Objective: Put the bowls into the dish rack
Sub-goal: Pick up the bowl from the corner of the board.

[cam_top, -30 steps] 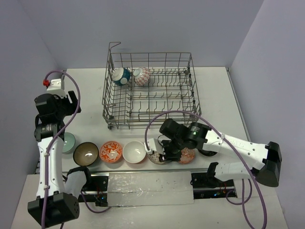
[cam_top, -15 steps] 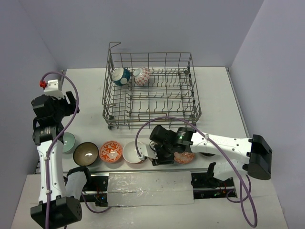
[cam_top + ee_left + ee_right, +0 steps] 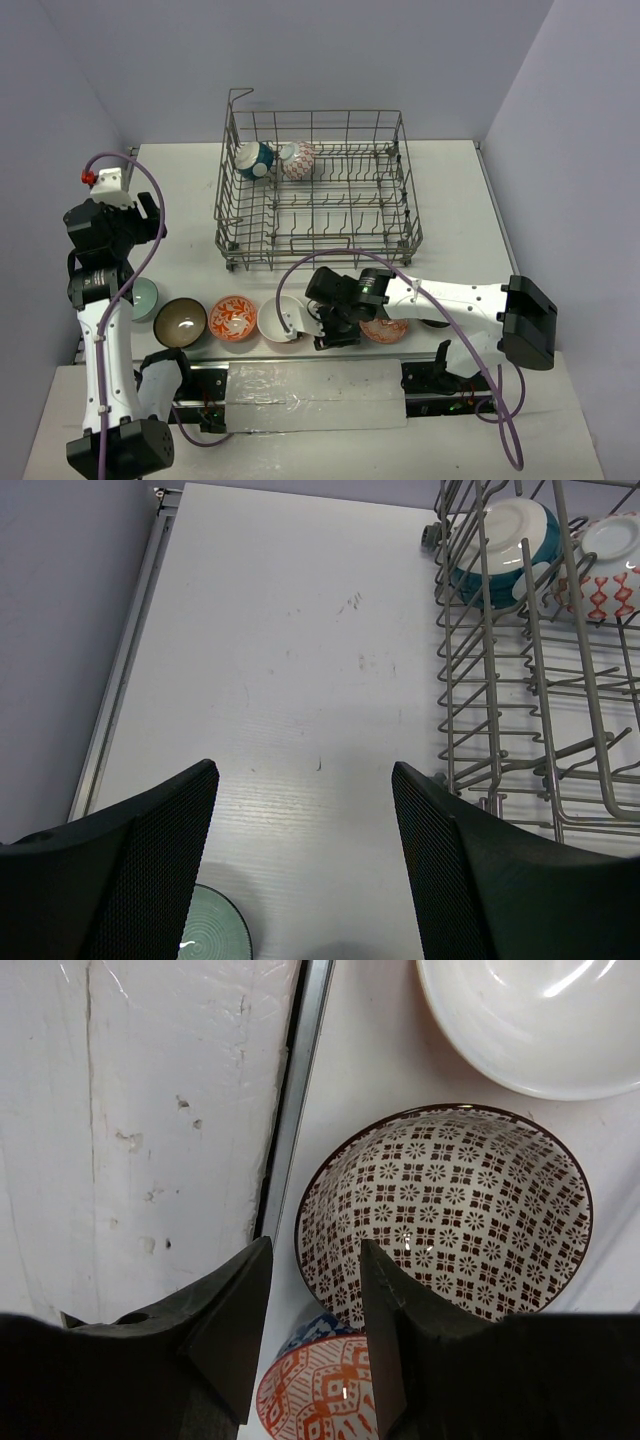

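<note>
Your right gripper [image 3: 315, 1250] sits half-spread astride the rim of the brown-patterned bowl [image 3: 450, 1210], not pinching it. The white bowl [image 3: 530, 1020] and a red-patterned bowl [image 3: 315, 1400] are just beside (a tight spot). Your left gripper [image 3: 305, 770] hangs wide apart, empty, left of the dish rack [image 3: 400, 180], which holds a teal bowl [image 3: 254, 160].

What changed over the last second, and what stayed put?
The right arm came down toward the row of bowls, bringing the right tool over the rim of the brown-and-white patterned ceramic bowl, jaws open, nothing gripped. The left tool hangs open much as before; the two bowls in the grey wire dish rack and that row stayed.
</note>
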Available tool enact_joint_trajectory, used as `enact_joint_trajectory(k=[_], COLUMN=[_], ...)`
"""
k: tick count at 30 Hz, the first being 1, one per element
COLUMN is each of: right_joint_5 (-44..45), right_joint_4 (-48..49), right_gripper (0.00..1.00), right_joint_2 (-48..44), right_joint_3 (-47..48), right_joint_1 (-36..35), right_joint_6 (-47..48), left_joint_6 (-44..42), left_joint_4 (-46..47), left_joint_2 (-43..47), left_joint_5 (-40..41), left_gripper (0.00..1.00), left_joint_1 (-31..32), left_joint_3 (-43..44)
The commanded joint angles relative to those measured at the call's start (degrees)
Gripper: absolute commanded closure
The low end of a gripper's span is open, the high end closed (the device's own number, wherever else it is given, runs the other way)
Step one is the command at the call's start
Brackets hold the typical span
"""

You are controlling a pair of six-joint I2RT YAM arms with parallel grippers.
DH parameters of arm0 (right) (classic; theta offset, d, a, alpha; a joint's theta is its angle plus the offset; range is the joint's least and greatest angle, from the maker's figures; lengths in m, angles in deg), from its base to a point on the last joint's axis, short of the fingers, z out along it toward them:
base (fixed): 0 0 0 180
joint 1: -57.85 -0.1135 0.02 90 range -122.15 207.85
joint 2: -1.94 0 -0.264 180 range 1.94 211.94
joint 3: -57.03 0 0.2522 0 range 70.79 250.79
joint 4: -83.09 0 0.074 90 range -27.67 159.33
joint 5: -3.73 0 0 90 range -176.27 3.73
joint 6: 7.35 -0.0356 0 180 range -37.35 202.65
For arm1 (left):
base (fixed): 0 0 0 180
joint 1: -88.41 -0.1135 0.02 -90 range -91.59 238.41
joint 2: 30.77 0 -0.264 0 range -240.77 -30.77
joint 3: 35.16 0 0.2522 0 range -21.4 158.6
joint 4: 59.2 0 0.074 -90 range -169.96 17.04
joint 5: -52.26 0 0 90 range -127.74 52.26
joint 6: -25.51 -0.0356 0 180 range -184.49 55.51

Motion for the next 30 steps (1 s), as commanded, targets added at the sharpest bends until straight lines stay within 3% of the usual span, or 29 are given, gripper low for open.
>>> enact_joint_trajectory(k=[1,30], right_joint_5=[-0.7,-1.7], right_joint_4=[1.1,2.3], right_gripper=[0.52,0.58], right_joint_2=[0.1,3.2], right_joint_3=[2.4,0.1], right_joint_1=[-0.7,-1.1], right_joint_6=[0.0,0.0], left_joint_6=[0.6,0.6], left_joint_4=[2.2,2.5], left_joint_2=[1.2,2.9], left_joint_5=[-1.5,-3.8], left_gripper=[0.24,0.22], left_joint_1=[-0.3,-1.0], left_joint_3=[-0.7,-1.9])
